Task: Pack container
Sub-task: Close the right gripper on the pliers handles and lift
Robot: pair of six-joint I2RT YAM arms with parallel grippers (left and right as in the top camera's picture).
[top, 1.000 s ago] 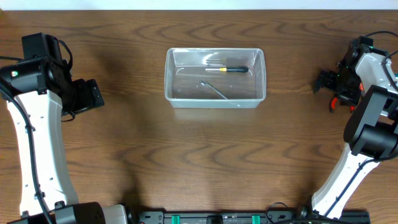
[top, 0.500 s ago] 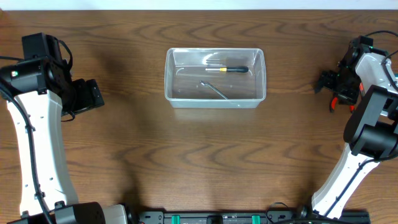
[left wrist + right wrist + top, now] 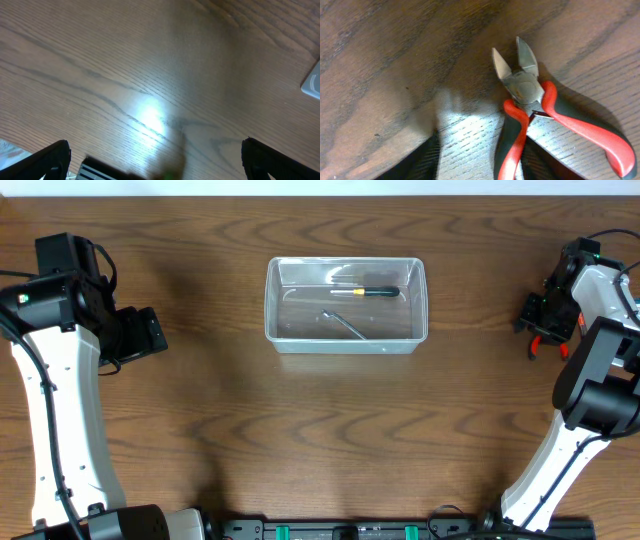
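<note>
The clear plastic container (image 3: 345, 330) stands at the table's back middle. Inside it lie a screwdriver (image 3: 368, 292) with a black and yellow handle and a thin metal tool (image 3: 346, 325). Red-and-black pliers (image 3: 522, 90) lie on the wood at the far right, seen as a red bit (image 3: 536, 345) from overhead. My right gripper (image 3: 530, 315) hangs low over them. Its dark fingers (image 3: 420, 160) straddle the pliers' left handle, with a gap still showing on the left side. My left gripper (image 3: 150, 335) hovers wide open over bare wood at the far left, holding nothing.
A corner of the container (image 3: 312, 82) shows at the right edge of the left wrist view. A dark rail (image 3: 350, 530) runs along the table's front edge. Cables (image 3: 610, 235) hang by the right arm.
The right gripper's fingers have drawn closer together over the pliers. The left arm and the container have not moved.
</note>
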